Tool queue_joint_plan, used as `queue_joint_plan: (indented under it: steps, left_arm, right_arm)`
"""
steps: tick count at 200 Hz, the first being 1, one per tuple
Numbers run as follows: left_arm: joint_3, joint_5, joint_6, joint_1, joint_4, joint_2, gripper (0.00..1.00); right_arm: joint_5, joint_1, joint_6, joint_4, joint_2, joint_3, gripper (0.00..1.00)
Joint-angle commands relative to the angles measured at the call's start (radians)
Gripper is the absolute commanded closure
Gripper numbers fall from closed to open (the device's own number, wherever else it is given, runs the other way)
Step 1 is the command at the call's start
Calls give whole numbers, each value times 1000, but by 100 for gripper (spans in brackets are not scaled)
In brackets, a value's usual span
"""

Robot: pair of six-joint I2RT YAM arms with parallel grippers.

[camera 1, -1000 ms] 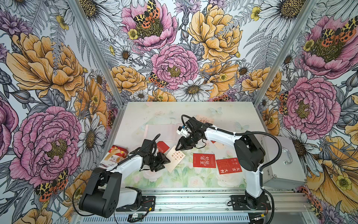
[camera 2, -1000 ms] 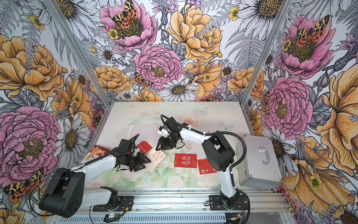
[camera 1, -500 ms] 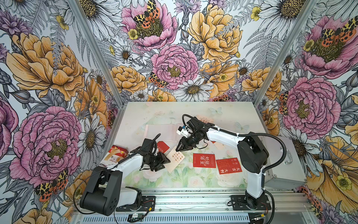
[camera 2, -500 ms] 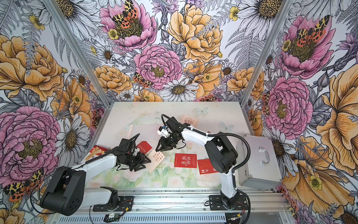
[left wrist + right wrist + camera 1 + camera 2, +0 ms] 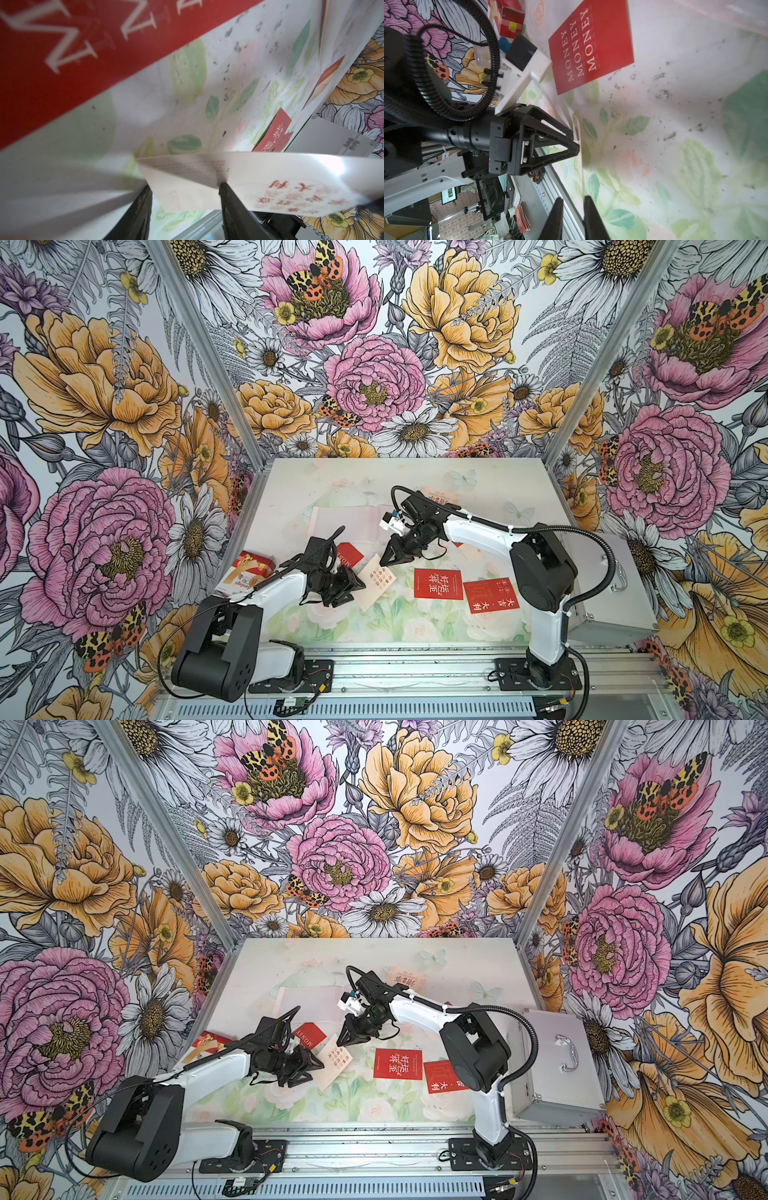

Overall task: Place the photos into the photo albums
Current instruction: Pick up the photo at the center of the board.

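Top views both show the left gripper (image 5: 363, 584) pinching a cream card (image 5: 378, 583), tilted up just beside the red MONEY card, seemingly for handover. Left wrist view: card slanting above the mat (image 5: 187, 93). Right wrist view: the right gripper (image 5: 573, 198) has its jaws nearly meeting at the card's edge, grip unclear.

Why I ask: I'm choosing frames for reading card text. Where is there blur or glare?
Left wrist view: the flat red rectangular MONEY card is close and blurred; glare whitens part of the cream rectangular card. Right wrist view: that red card reads sharply.
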Motion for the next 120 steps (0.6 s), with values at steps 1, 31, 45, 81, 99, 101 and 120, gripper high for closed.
queue_joint_plan:
  steps: [1,31,45,81,99,101,120]
  left_arm:
    - [-33,-183,50,25,29,51,46]
    - [-33,-182,50,29,27,45,46]
    - [-33,-180,46,30,27,40,46]
    - [-33,-163,43,46,26,9,46]
    - [-33,-140,46,80,27,-21,45]
    - [-33,-137,46,84,26,-25,45]
    - [-25,-111,43,141,27,-69,45]
  right_arm:
    - [53,6,-19,-26,-9,-3,84]
    - [71,11,-19,-26,-6,3,94]
    - [75,9,-18,-26,-7,7,100]
    - [107,-1,-16,-26,-20,2,100]
    - [110,-14,-16,-25,-40,-4,100]
    - [109,-15,-16,-24,-42,-5,100]
    - [107,-40,-18,-23,-76,-5,100]
